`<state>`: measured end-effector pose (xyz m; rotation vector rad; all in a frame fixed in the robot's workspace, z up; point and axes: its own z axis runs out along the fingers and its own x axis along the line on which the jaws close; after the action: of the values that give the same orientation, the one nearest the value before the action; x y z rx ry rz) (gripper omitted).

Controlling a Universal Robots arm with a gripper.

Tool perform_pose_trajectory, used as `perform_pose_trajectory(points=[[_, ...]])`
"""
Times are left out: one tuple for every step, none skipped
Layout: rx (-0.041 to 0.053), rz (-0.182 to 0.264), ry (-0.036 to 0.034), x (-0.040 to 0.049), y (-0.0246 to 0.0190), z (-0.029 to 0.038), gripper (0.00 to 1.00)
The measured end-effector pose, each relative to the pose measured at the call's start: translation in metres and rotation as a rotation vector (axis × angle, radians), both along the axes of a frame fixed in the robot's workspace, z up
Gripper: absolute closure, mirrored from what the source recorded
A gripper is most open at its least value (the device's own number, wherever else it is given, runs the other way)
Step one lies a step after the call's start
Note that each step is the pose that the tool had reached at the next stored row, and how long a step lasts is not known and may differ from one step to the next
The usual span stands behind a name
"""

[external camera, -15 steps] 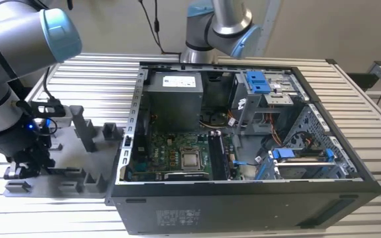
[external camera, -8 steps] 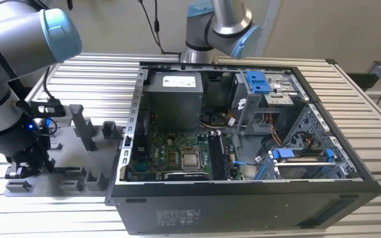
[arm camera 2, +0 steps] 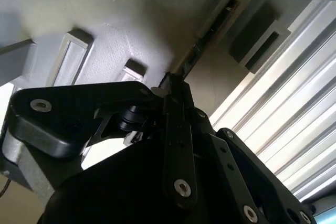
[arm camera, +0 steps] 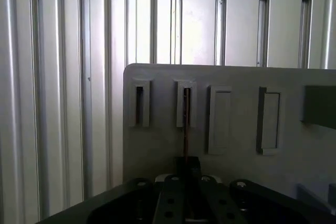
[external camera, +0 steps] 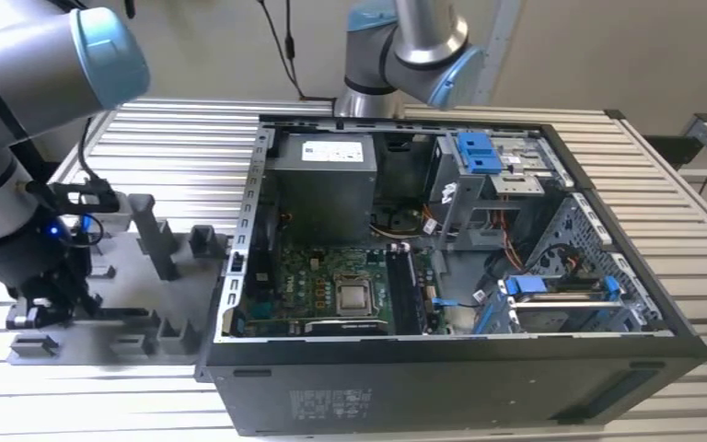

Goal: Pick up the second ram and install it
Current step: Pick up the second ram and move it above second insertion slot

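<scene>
I read nothing legible: white sticker [external camera: 335, 149] on the grey metal power supply [external camera: 323, 198], pale print [external camera: 329, 402] on the black computer case [external camera: 489, 382].

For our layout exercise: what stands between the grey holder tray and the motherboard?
The computer case's metal side wall, seen in the exterior view.

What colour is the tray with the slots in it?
Grey, plain all over. The tray shows best in the first wrist view.
</scene>
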<state>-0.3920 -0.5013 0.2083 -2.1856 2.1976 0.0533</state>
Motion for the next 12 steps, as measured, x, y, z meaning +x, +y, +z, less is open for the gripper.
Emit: perform_pose_trajectory(points=[[0.0000,0.000,-0.0001,0.0000,0.0000,0.0032,0.86],[-0.0001,0.000,0.0000,0.0000,0.0000,0.0064,0.86],[0.0000,0.000,-0.0001,0.0000,0.0000,0.0099,0.86],[0.0001,0.000,-0.0001,0.0000,0.0000,0.0138,0.86],[0.0000,0.000,-0.0001,0.0000,0.0000,0.0178,0.86],[-0.0001,0.000,0.0000,0.0000,0.0000,0.0217,0.86],[0.0000,0.000,-0.0001,0.0000,0.0000,0.0255,0.86],[0.0001,0.000,-0.0002,0.0000,0.0000,0.0292,0.86],[0.0000,0.000,0.0000,0.0000,0.0000,0.0326,0.86],[0.0000,0.000,-0.0001,0.0000,0.0000,0.0358,0.86],[0.0001,0.000,-0.0001,0.0000,0.0000,0.0390,0.86],[0.0000,0.000,-0.0001,0.0000,0.0000,0.0424,0.86]])
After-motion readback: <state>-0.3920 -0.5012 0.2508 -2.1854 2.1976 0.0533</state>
